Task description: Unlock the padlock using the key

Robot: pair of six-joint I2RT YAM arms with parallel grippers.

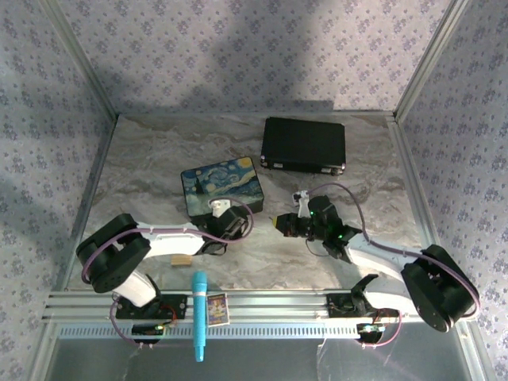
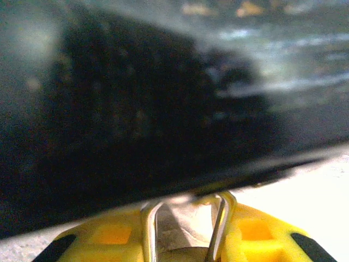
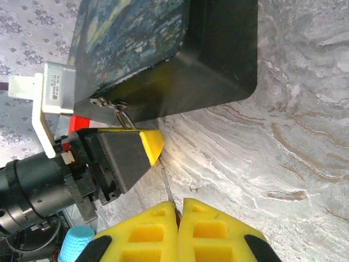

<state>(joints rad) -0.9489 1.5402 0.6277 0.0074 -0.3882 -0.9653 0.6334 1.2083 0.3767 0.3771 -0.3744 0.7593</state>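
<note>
The thin key [image 3: 167,188] pinched in the shut right gripper [image 3: 179,204] may miss if the padlock [image 2: 220,221] swings inside the barely open left gripper [image 2: 185,215], whose hold I cannot tell.

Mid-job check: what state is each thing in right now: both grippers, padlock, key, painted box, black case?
padlock: shackle looks closed, hooked through the latch of the starry-night box; no key in it.
key: blade sticking out of the right gripper, apart from the padlock.
right gripper: shut on the key.
left gripper: fingers either side of the padlock; firm grip unclear.
starry-night box: lid closed.
black case: closed.
</note>
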